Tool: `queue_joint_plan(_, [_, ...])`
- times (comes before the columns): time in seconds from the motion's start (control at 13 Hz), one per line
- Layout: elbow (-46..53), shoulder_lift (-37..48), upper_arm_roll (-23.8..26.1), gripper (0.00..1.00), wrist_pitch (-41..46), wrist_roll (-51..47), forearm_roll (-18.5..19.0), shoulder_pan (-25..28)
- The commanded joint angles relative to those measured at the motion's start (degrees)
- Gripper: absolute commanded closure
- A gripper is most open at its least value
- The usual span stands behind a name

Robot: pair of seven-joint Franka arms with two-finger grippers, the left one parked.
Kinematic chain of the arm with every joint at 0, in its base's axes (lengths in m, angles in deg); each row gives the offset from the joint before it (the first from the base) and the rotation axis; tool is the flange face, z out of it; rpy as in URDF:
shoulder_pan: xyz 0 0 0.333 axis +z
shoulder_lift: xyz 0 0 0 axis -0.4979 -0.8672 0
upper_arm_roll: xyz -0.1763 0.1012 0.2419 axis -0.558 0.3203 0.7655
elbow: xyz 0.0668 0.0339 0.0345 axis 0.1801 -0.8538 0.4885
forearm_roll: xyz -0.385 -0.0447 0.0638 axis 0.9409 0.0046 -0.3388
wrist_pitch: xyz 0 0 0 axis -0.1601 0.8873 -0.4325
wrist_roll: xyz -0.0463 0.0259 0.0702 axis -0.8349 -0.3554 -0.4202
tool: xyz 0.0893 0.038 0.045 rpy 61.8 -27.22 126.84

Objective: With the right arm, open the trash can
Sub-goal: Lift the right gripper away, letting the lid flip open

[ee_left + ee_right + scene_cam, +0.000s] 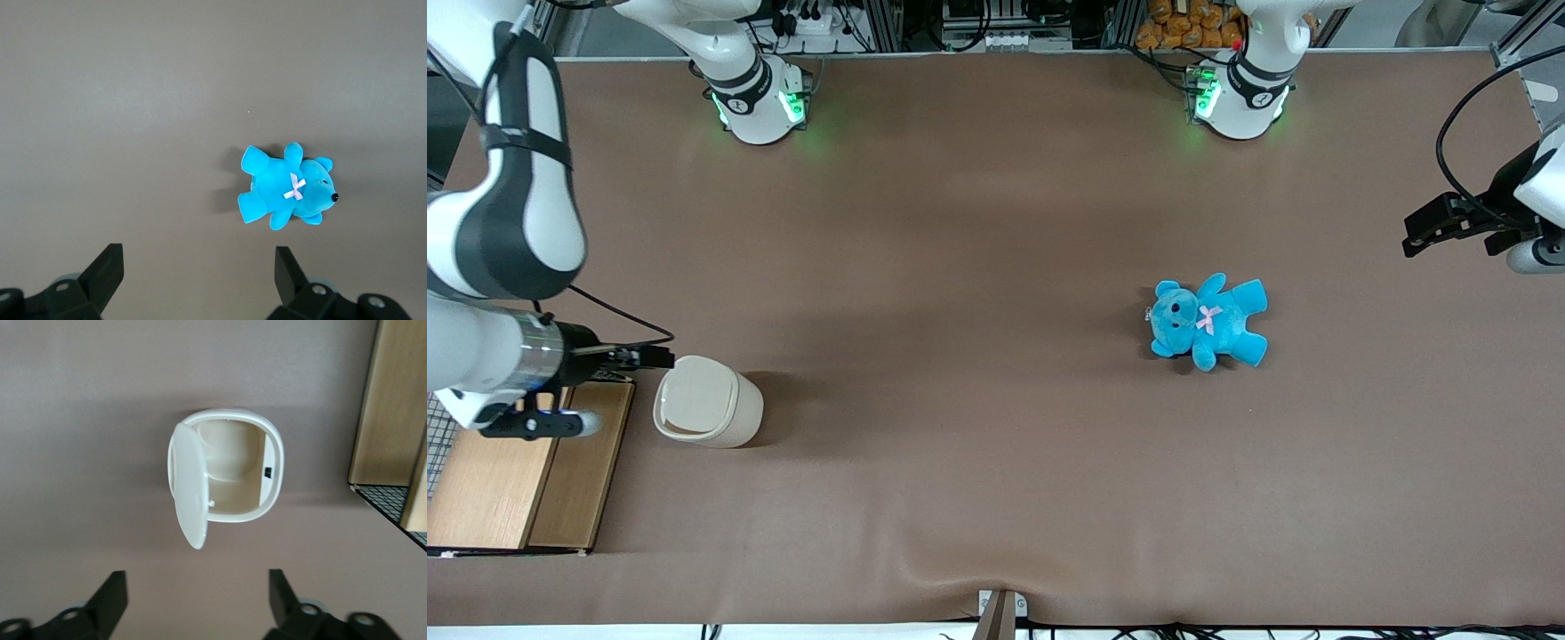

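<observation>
I have the right arm (pixel 489 267) reaching in over the working arm's end of the desk (pixel 960 222), with its gripper (pixel 197 597) hanging above the trash can (pixel 710 413) and touching nothing. Its 2 fingers (pixel 110 593) are spread wide, released, with bare desk between them. The trash can stands upright near that end of the desk, closer to the middle than the front edge, just beside the wooden-topped box (pixel 525 467). Its lid (pixel 189 483) is swung up on edge (I can see straight into the cream interior). A blue teddy bear (pixel 1209 322) lies well apart, toward the parked arm's end.
</observation>
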Motion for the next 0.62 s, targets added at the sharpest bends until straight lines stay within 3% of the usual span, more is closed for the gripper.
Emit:
queue_joint_plan(0.0, [3.55, 0.81, 0.78, 0.00, 5.04, -0.30, -0.99, -1.02])
queue_joint_plan(0.38, [3.39, 9.59, -0.62, 0.00, 6.90, -0.83, -1.96, -1.81])
queue_joint_plan(0.54, [-0.89, 15.02, -1.68, 0.00, 7.44, -0.22, -2.05, -1.99])
